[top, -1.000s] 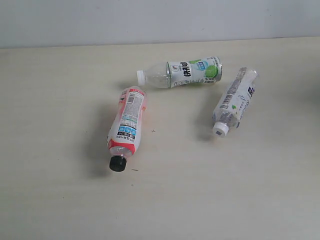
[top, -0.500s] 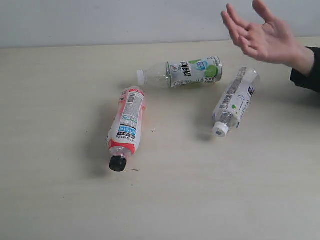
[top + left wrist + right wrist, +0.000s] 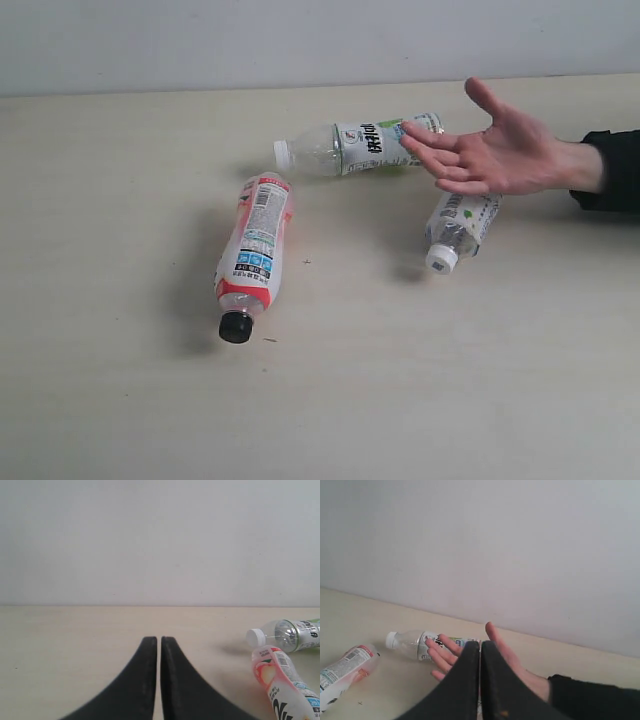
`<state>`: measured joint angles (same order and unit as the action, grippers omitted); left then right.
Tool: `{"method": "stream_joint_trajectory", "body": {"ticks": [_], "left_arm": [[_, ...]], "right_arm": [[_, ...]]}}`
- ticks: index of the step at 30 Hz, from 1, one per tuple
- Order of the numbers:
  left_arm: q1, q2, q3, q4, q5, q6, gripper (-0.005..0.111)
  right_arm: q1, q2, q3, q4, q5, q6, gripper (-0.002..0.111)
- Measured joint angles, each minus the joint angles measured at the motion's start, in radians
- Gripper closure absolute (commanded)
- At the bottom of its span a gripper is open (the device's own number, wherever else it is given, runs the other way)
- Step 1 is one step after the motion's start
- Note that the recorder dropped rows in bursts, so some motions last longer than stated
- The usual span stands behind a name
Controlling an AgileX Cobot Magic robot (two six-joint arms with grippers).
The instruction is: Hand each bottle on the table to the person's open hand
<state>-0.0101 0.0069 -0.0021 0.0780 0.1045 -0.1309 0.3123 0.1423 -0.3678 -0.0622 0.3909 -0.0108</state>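
Three bottles lie on the beige table [image 3: 120, 400]. The red-pink label bottle [image 3: 254, 250] with a black cap lies at centre left. The green-white label bottle [image 3: 355, 148] lies behind it, white cap to the left. A floral label bottle [image 3: 458, 228] with a white cap lies at the right, partly under the person's open hand [image 3: 495, 155], which reaches in palm up from the right with a black cuff [image 3: 610, 170]. Neither gripper shows in the exterior view. My left gripper [image 3: 159, 641] is shut and empty. My right gripper [image 3: 480, 645] is shut, the hand [image 3: 507, 657] beyond it.
A pale wall [image 3: 300, 40] runs along the table's far edge. In the left wrist view the red-pink bottle [image 3: 282, 682] and the green-white bottle [image 3: 285, 632] lie off to one side of the fingers. A few dark specks mark the tabletop.
The person's hand came in from the right and has dropped lower and further left, now hovering palm up over the floral bottle. The bottles have not moved.
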Motion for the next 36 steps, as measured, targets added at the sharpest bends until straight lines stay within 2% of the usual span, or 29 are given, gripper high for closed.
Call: {"method": "stream_joint_trajectory", "body": {"ticks": [1,5,14,19,26,30,33,36], "left_arm": [[0.000,0.000,0.000,0.000,0.000,0.000,0.101],[0.000,0.000,0.000,0.000,0.000,0.000,0.101],[0.000,0.000,0.000,0.000,0.000,0.000,0.101],[0.000,0.000,0.000,0.000,0.000,0.000,0.101],[0.000,0.000,0.000,0.000,0.000,0.000,0.101],[0.000,0.000,0.000,0.000,0.000,0.000,0.101],[0.000,0.000,0.000,0.000,0.000,0.000,0.101],[0.000,0.000,0.000,0.000,0.000,0.000,0.101]], "right_arm": [[0.000,0.074,-0.039,-0.045,0.008,0.081,0.107],[0.000,0.308,-0.207,-0.028,0.056,0.114,0.107],[0.000,0.909,-0.579,0.438,0.288,-0.148,0.107],[0.052,1.214,-0.725,0.555,0.390,-0.218,0.107],[0.248,1.487,-0.871,0.567,0.331,-0.195,0.107],[0.326,1.605,-0.956,0.547,0.309,-0.145,0.108],[0.380,1.672,-1.032,0.433,0.309,-0.023,0.108],[0.435,1.723,-1.101,0.239,0.307,0.158,0.108]]}}
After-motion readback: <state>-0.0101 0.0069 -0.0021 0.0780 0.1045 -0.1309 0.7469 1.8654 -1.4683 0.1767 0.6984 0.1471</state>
